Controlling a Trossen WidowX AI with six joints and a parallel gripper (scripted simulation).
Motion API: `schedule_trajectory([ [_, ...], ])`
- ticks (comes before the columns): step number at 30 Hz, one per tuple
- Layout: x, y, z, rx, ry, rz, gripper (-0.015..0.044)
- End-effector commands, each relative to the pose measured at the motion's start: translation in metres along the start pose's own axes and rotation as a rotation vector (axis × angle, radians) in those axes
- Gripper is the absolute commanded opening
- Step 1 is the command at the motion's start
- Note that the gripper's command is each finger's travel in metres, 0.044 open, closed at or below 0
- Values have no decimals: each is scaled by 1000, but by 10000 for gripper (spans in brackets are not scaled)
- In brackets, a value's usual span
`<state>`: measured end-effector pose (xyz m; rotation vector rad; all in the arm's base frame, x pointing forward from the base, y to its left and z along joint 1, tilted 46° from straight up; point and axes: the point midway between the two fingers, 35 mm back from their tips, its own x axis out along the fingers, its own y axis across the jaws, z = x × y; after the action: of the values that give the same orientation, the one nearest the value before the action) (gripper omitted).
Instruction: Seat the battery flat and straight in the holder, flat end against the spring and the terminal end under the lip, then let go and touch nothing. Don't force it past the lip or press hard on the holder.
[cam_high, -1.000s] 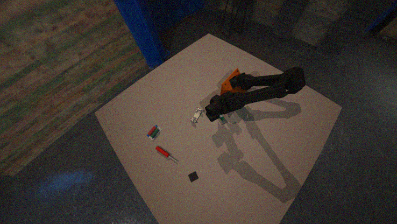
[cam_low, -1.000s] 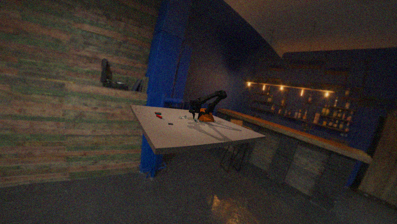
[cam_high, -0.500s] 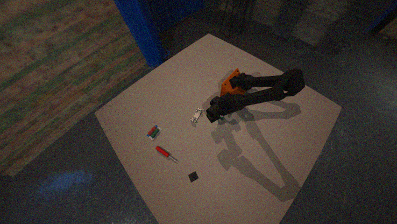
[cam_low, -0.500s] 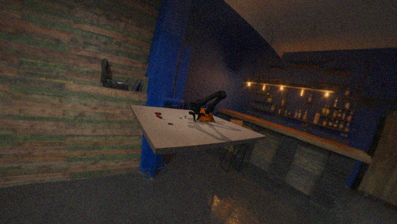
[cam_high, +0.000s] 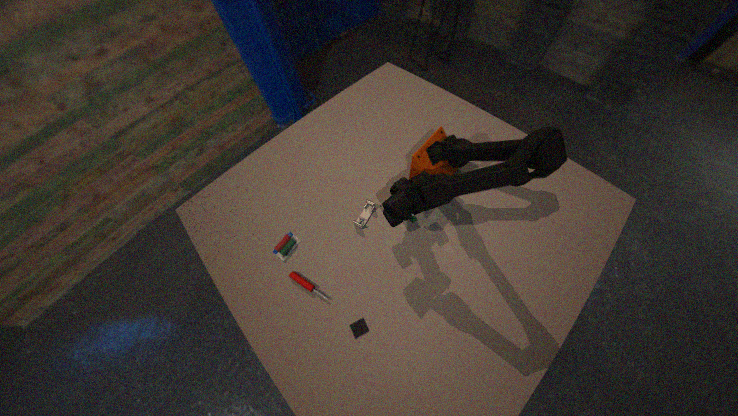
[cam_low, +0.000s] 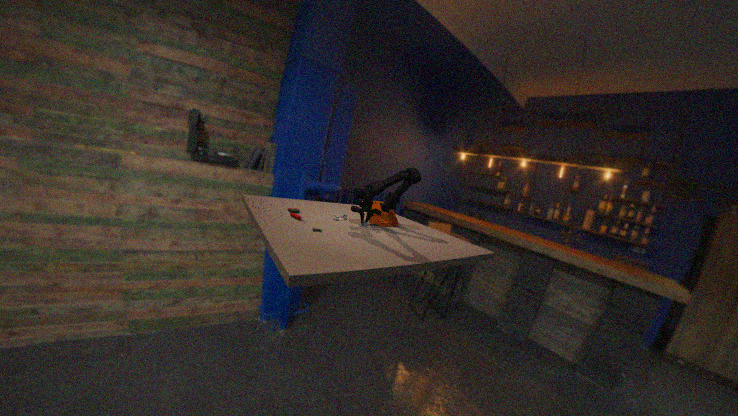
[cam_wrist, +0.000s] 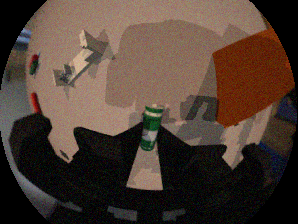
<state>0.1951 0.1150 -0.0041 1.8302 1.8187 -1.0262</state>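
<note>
The green battery (cam_wrist: 151, 131) with pale bands is between the fingertips of my gripper (cam_wrist: 150, 126), which is shut on it. In the top view only a bit of green (cam_high: 413, 219) shows beside the gripper's dark body; the fingertips are hidden there. The white holder (cam_high: 365, 214) (cam_wrist: 81, 65) lies on the table to the left of the gripper, apart from it, and looks empty. It is small and pale in the exterior view. I cannot tell whether the battery touches the table.
The orange arm base (cam_high: 424, 161) (cam_wrist: 252, 75) (cam_low: 382, 216) is close on the gripper's right in the wrist view. Farther left are a pack of red and green cylinders (cam_high: 285, 245), a red screwdriver (cam_high: 302, 281) and a dark square (cam_high: 359, 328). The arm's shadow falls on the table (cam_high: 310, 175).
</note>
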Motion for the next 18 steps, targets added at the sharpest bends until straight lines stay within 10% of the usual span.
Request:
schedule_trajectory([
  [1,-16,3,0,-9,-6,10,70],
  [18,-54,36,11,244,2,3,70],
])
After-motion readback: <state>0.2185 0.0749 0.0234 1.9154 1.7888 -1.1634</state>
